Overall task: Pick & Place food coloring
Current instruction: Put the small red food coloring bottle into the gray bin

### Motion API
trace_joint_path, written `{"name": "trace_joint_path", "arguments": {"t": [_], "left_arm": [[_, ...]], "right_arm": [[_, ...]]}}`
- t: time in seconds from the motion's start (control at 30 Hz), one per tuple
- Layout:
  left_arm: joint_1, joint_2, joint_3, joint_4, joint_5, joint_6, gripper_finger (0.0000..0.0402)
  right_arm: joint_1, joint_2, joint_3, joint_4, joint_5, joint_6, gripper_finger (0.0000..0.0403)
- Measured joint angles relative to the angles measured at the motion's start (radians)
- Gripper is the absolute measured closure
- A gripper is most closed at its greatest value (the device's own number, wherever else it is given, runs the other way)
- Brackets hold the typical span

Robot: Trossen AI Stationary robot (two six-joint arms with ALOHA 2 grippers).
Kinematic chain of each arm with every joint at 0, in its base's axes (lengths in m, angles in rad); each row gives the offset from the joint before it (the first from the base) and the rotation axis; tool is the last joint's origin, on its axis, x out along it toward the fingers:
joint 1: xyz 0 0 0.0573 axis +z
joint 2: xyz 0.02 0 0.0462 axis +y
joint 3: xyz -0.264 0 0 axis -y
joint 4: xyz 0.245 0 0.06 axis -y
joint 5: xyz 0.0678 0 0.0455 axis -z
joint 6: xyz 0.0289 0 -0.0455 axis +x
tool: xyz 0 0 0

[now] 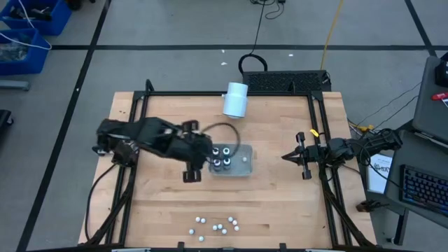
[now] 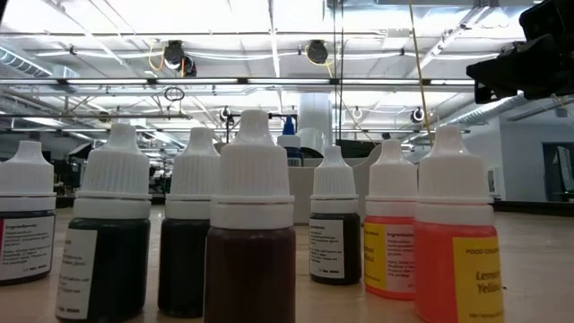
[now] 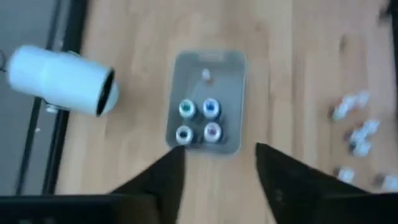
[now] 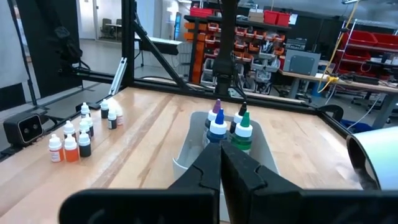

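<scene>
Left hand (image 1: 198, 165) released, fingers apart, well above four food coloring bottles (image 1: 222, 157) in the tray (image 1: 245, 163).

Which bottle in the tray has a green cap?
The green-capped bottle, rightmost of the tray's four in the right wrist view; the others are capped blue, purple or dark.
</scene>
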State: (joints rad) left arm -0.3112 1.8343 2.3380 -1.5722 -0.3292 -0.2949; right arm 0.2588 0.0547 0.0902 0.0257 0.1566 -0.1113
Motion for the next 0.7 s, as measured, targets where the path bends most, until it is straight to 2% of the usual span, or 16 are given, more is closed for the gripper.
{"name": "trace_joint_path", "arguments": {"t": [0.13,0.23,0.3,0.43,0.57,0.7], "left_arm": [[-0.088,-0.126,-0.103,0.052,-0.002,-0.048,0.0321],[-0.159,-0.218,-0.226,0.054,-0.098,-0.087,0.0385],[-0.183,-0.275,-0.347,0.102,-0.172,-0.132,0.0392],[-0.217,-0.419,-0.646,0.271,-0.161,-0.191,0.0391],[-0.246,-0.515,-0.957,0.605,-0.166,-0.178,0.0396],[-0.293,-0.578,-1.202,0.968,-0.177,-0.01,0.0398]], "right_arm": [[0.0,0.003,0.0,0.0,-0.001,-0.006,0.0403],[0.0,0.003,0.0,0.0,-0.001,-0.006,0.0403],[0.0,0.003,0.0,0.0,-0.001,-0.006,0.0403],[0.0,0.003,0.0,0.003,-0.002,0.01,0.0403],[0.0,0.003,0.0,0.004,-0.002,0.041,0.0403],[0.0,0.003,0.0,0.011,-0.002,0.06,0.0403]]}}
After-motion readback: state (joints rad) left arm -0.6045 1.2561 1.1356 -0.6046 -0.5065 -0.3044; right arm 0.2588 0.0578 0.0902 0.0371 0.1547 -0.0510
